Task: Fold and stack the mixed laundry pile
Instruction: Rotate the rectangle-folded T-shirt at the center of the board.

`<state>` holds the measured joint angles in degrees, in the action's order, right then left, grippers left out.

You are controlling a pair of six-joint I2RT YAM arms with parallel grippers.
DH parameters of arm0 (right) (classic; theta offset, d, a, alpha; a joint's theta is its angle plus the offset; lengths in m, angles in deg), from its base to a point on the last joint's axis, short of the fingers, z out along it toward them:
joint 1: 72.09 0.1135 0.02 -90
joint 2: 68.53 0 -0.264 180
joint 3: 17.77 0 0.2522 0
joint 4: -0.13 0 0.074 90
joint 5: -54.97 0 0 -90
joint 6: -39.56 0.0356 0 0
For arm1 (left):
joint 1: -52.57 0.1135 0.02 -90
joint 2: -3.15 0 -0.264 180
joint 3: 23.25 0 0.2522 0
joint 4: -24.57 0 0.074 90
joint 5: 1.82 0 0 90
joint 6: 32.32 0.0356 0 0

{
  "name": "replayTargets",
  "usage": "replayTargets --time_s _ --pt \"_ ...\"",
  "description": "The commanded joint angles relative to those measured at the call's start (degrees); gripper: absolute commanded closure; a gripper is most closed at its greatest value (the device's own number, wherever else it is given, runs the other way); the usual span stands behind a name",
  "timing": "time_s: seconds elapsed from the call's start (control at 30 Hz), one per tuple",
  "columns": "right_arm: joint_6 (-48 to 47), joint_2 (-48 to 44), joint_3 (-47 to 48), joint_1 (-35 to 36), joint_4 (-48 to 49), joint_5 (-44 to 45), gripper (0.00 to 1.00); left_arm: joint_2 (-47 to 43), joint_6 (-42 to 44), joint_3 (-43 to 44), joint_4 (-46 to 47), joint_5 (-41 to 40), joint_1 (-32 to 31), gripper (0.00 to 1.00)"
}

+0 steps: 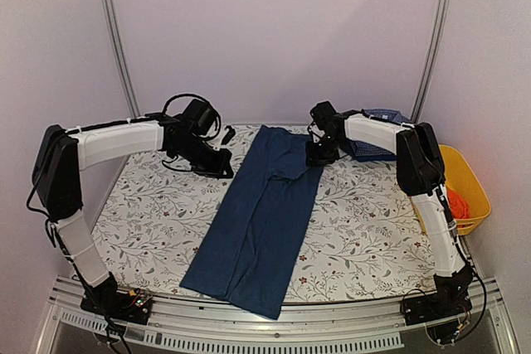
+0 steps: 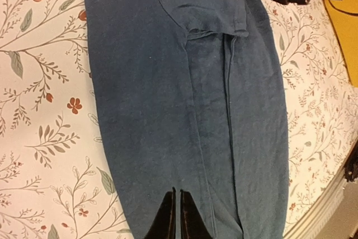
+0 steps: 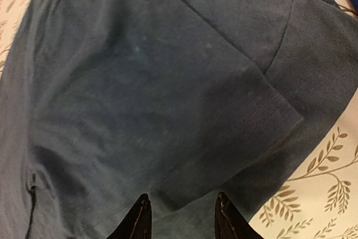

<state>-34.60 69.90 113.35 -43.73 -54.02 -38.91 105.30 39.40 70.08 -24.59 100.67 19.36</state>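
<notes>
The table [image 1: 149, 221], covered in a floral print, is carrying a dark navy garment [image 1: 257, 221] that is lying flat down its middle, running from the far edge to the near one. A short flap of it is folding over near the far end.

The left gripper [image 2: 178, 219] is hanging over the garment's far left edge with its two fingers pressed together and nothing between them. The right gripper [image 3: 182, 214] is hovering low over the folded flap at the far right of the garment, its fingers standing partly apart with flat cloth showing in the gap. Whether the tips are actually touching the fabric is hard to say from the wrist view.

A yellow basket [image 1: 474, 181] is sitting off the table's right edge, with a red-orange cloth [image 1: 459, 203] lying in it. A blue check shirt [image 1: 380, 132] is resting at the far right corner, behind the right arm.
</notes>
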Motion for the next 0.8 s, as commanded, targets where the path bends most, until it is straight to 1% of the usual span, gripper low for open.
replayTargets --time_s 0.0,0.1,0.23,0.47,0.53,0.63,0.7,0.77 --pt "-4.8 8.4 8.3 -0.6 -7.4 8.8 0.62 -0.9 -0.9 -3.5 2.1 2.7 2.6 0.95" --pt "-7.7 12.9 13.5 -0.9 -8.1 11.0 0.63 -1.0 -1.0 -4.8 2.6 3.2 4.0 0.96" --pt "-11.9 17.8 20.7 -0.9 -7.1 11.6 0.64 -0.8 -0.8 -5.8 3.2 4.5 5.6 0.96" --pt "-16.9 20.3 21.9 -0.6 1.9 9.5 0.62 0.9 -1.0 -7.5 5.5 7.1 6.3 0.96" --pt "-17.4 19.6 21.9 -0.8 3.7 9.0 0.59 0.9 -0.3 -8.4 6.5 7.9 6.1 0.96" --pt "-16.7 15.2 21.4 -0.9 4.3 8.0 0.57 0.9 2.7 -9.0 6.2 5.7 4.5 0.96" --pt "-16.2 10.6 19.3 -0.9 4.5 4.8 0.54 1.1 5.1 -9.4 5.5 4.1 3.0 0.97" --pt "-12.0 6.2 15.6 -0.8 4.1 -0.5 0.52 1.5 7.3 -9.9 4.6 2.5 1.5 0.99"
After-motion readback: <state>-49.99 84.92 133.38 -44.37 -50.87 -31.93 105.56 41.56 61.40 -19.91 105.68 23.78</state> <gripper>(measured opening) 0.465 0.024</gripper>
